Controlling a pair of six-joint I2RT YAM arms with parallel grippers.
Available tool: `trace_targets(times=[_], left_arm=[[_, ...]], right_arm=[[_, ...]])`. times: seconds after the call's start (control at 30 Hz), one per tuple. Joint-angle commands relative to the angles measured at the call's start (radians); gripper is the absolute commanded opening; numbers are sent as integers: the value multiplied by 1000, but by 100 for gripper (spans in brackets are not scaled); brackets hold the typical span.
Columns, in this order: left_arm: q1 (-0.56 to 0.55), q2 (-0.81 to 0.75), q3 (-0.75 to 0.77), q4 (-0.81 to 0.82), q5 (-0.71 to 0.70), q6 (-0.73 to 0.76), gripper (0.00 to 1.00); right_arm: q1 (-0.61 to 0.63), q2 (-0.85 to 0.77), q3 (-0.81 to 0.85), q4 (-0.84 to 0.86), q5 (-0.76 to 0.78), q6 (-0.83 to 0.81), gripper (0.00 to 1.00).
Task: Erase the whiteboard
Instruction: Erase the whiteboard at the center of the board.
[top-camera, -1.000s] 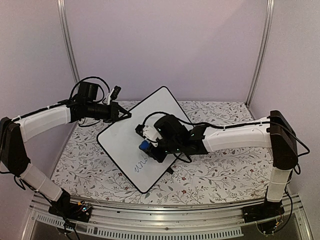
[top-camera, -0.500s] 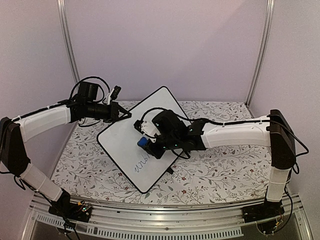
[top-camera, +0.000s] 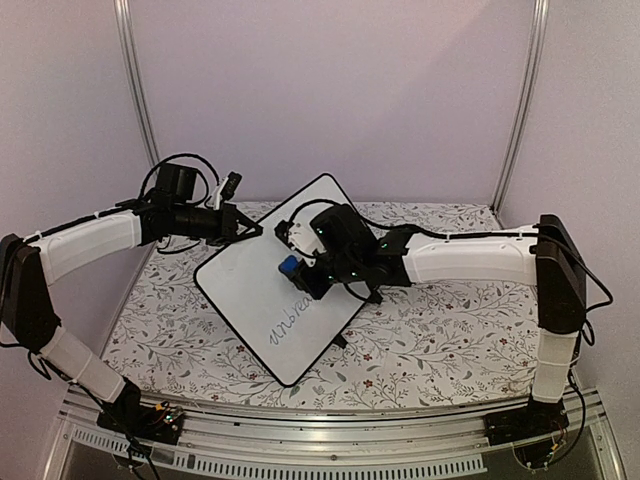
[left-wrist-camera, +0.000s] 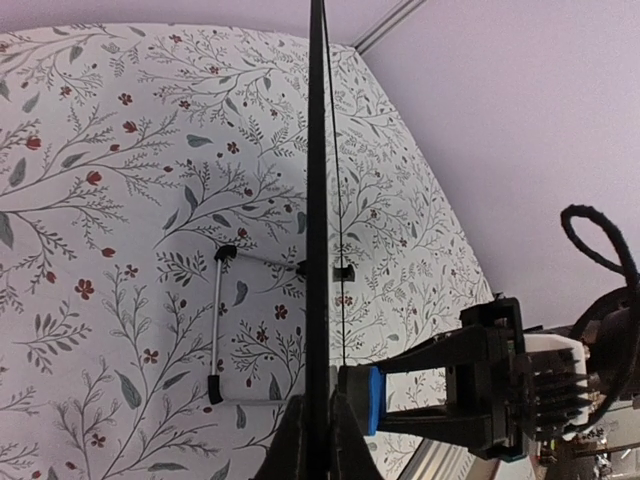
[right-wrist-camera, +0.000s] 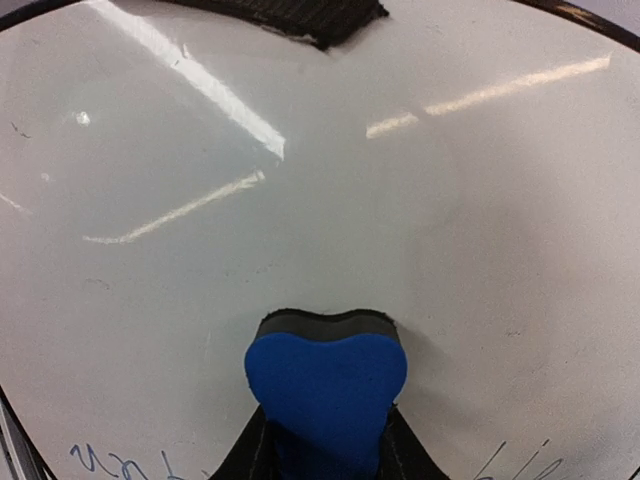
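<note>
Standing cornerwise, the whiteboard (top-camera: 245, 295) ran long from near-left to far-right, the left hand (top-camera: 252, 231) clenched on its far edge, the right hand (top-camera: 296, 276) grasping a blue eraser (top-camera: 287, 266).

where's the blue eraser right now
In the top external view the blue eraser sits in the right gripper, against the whiteboard near its middle, just above the handwriting.

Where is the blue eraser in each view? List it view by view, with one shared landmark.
Top external: the blue eraser sits at centre, on the whiteboard.
Left wrist: lower right of centre, beside the board's edge-on rim.
Right wrist: bottom centre, against the board.
Shared landmark: the whiteboard.
</note>
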Motion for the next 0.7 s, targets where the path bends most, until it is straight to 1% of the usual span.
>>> trace_targets(times=[0.0,0.33,0.53,0.67], left_arm=[[-11,-2,-8,32,-16,57,0],[-12,1,-8,31,-19,58,0],[-12,0,-10,31,-21,58,0],[-10,8,-8,30,-19,59,0]], right_arm=[[-3,-17,-105,-49,-5,31,28],[0,-73,-196,-47,-29,53,27],[12,-85,-217,-48,-31,55,27],[20,-79,-187,-41,-38,45,27]])
